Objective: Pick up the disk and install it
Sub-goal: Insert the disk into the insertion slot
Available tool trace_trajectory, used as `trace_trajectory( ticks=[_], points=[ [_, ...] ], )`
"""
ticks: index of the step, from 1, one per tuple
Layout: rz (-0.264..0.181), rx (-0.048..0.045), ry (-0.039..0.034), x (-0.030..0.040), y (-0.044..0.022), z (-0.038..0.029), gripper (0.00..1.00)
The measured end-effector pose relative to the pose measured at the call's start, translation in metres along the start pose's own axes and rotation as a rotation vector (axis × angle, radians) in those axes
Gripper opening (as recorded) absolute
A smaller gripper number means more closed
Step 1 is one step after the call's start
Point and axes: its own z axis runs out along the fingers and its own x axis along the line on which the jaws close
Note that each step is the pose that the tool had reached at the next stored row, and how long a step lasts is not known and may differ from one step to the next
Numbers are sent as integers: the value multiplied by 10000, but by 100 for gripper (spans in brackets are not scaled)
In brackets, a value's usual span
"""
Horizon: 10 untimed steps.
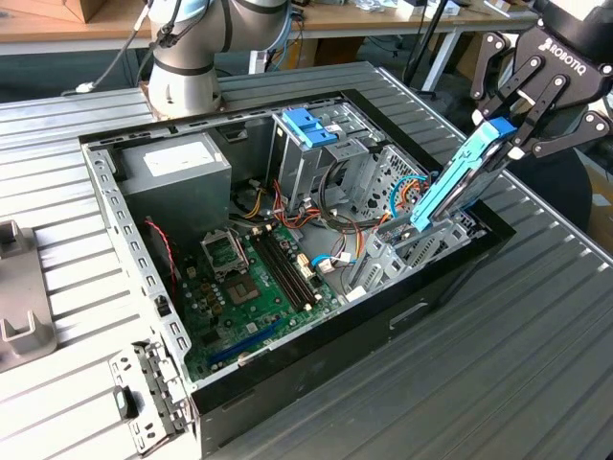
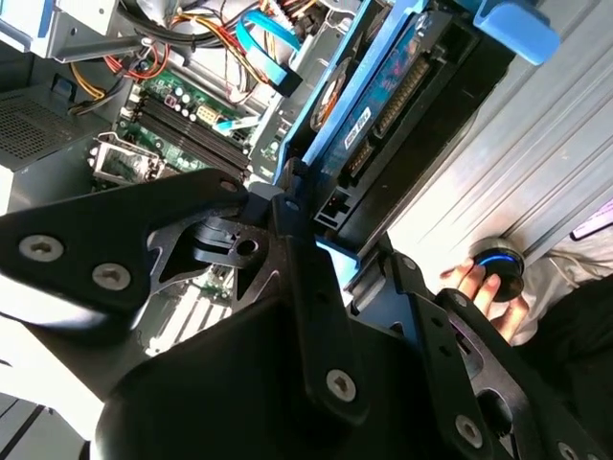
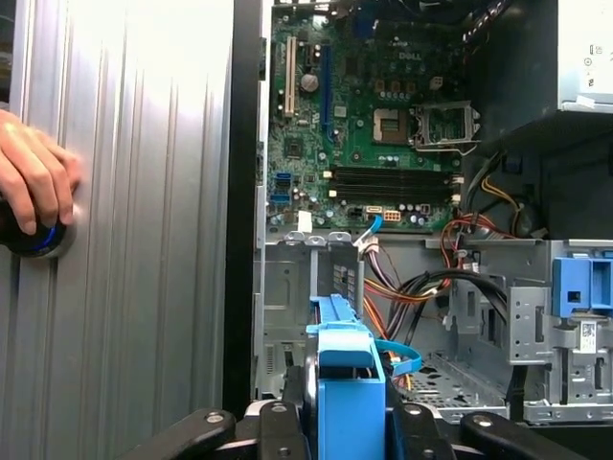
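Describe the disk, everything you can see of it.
The disk is a grey metal drive in a light blue plastic carrier. It is tilted steeply, its upper end clamped by the gripper, its lower end down among the metal bays of the open computer case at the exterior view's right.

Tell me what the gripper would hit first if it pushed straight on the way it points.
Shut on the disk, the gripper points slantwise down into the computer case. The disk's lower end leads and would probably meet the grey metal drive bay first, though depth is hard to judge.
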Motion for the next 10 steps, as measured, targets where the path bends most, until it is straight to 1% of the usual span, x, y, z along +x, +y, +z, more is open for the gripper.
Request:
trace_trajectory(
  ticks=[7, 9, 10],
  points=[
    [1, 1, 2, -4, 26, -22, 37],
    [0, 0, 1, -5, 55, -21, 37],
    [0, 1, 1, -6, 87, -19, 37]
  ],
)
